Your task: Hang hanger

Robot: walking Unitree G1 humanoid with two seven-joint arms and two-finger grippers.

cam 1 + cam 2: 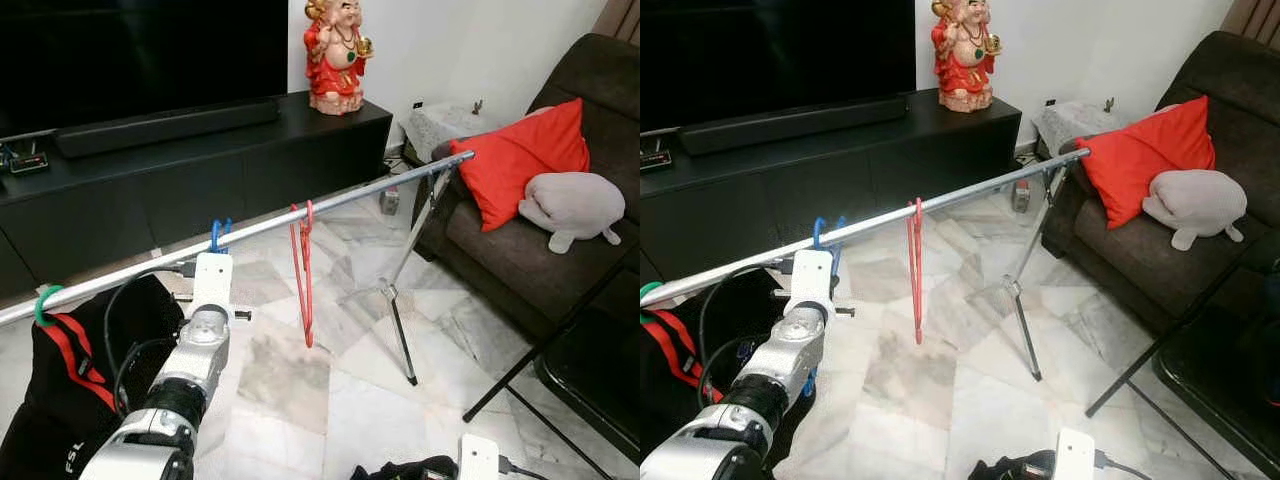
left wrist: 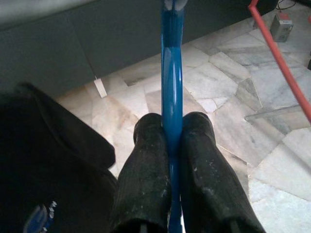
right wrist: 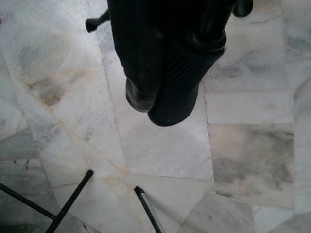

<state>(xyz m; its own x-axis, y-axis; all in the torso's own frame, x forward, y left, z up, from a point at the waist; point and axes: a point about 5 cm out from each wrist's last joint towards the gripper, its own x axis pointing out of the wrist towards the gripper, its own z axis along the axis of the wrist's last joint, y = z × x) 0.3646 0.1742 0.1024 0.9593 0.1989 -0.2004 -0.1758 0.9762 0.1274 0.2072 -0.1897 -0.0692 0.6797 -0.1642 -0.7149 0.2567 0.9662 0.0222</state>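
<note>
A metal clothes rail runs across the room on a tripod stand. A blue hanger has its hook at the rail, and my left gripper is shut on its bar just below. In the eye views my left wrist hides those fingers. A red hanger hangs free on the rail to the right of the blue one. My right gripper is low over the marble floor, fingers pressed together with nothing between them.
A black garment with red trim hangs from a green hook at the rail's left end. Behind stands a black TV cabinet with a red statue. A sofa with a red cushion sits at the right, with black frame legs in front.
</note>
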